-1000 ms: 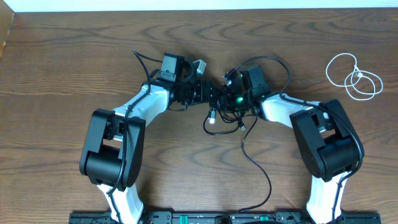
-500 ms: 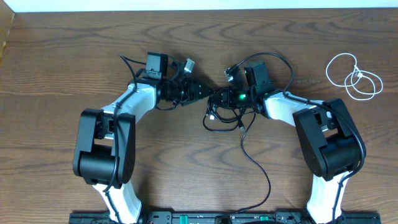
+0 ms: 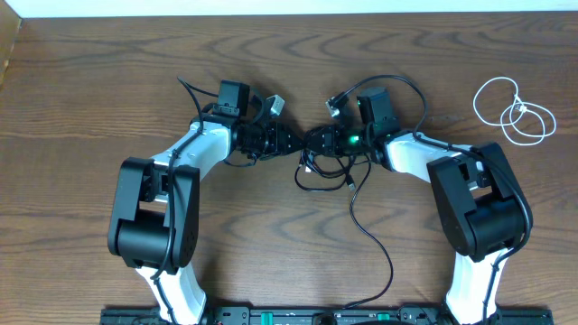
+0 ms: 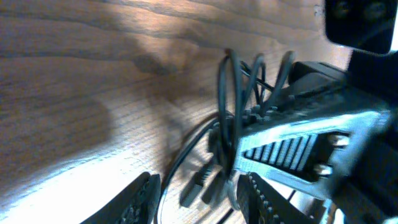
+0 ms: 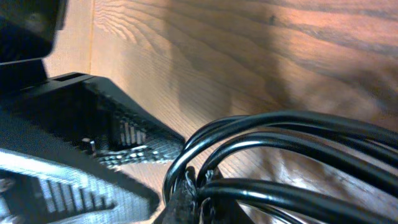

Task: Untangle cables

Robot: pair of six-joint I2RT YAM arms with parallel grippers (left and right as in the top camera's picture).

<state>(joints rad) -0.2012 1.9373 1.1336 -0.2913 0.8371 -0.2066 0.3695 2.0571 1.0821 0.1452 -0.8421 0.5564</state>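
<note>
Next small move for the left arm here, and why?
Probably close the left fingers on the black cable: its loops sit between them, and the right fingers are shut on the same bundle. The white cable lies apart already.

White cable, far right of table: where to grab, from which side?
Grip the white cable on its big loop's open left arc, straight down, jaws across the strand. It lies flat on the table; the smaller loops at right overlap and could snag.

overhead looks straight down; both close wrist views share the black cable (image 4: 233, 93).
</note>
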